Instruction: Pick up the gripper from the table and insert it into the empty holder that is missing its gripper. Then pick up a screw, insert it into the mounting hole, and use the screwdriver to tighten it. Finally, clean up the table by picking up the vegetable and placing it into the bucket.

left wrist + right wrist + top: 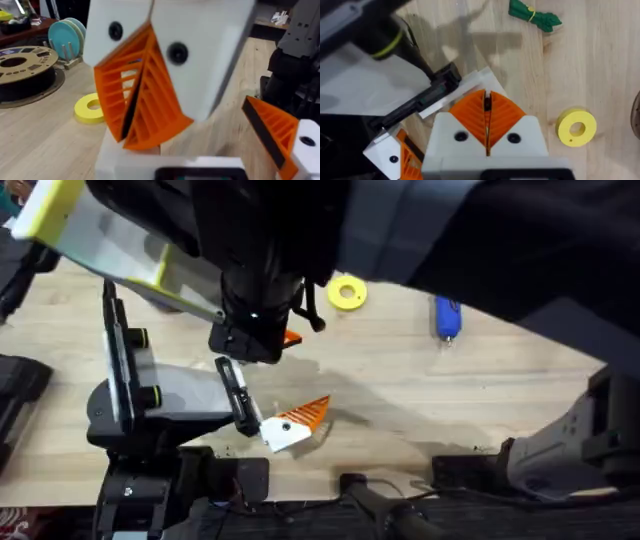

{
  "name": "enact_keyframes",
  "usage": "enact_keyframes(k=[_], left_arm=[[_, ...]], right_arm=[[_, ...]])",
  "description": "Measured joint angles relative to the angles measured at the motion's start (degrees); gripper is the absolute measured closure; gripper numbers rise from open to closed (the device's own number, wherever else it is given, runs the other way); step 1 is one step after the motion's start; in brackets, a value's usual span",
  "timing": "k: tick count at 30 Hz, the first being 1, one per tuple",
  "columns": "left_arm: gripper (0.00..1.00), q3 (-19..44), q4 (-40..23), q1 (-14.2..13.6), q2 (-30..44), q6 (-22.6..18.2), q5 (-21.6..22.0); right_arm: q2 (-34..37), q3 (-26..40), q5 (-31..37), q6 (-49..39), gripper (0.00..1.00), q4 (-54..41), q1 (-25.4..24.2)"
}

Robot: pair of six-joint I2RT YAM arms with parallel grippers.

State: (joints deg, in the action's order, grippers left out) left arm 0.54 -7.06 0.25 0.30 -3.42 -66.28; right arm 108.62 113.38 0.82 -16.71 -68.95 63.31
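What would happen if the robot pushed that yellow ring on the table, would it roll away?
Probably not. The yellow ring lies flat on the wooden table, so a push would likely make it slide rather than roll. It looks small with a hole through the middle, so it is probably light and easy to shove. Tipped onto its edge, it might roll.

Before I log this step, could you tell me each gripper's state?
Left gripper: open, holding nothing visible.
Right gripper: shut, holding nothing visible.
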Motion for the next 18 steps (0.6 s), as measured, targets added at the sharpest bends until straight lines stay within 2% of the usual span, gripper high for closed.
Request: enact_keyframes(k=[13, 14, 15, 16, 18], left_arm=[[0.015, 0.0, 0.0, 0.0, 0.0, 0.0, 0.0], [0.015, 0.0, 0.0, 0.0, 0.0, 0.0, 0.0], [0.015, 0.0, 0.0, 0.0, 0.0, 0.1, 0.0], [0.015, 0.0, 0.0, 0.0, 0.0, 0.4, 0.0], [0.015, 0.0, 0.0, 0.1, 0.0, 0.6, 0.0]], right_arm=[[0.0, 0.0, 0.0, 0.0, 0.994, 0.0, 0.0], [0.0, 0.0, 0.0, 0.5, 0.949, 0.0, 0.0], [0.0, 0.0, -0.2, 0.3, 0.805, 0.0, 0.0], [0.0, 0.0, 1.2, 0.3, 0.350, -0.4, -0.3], [0.0, 0.0, 2.1, 0.2, 0.055, -0.4, -1.2]])
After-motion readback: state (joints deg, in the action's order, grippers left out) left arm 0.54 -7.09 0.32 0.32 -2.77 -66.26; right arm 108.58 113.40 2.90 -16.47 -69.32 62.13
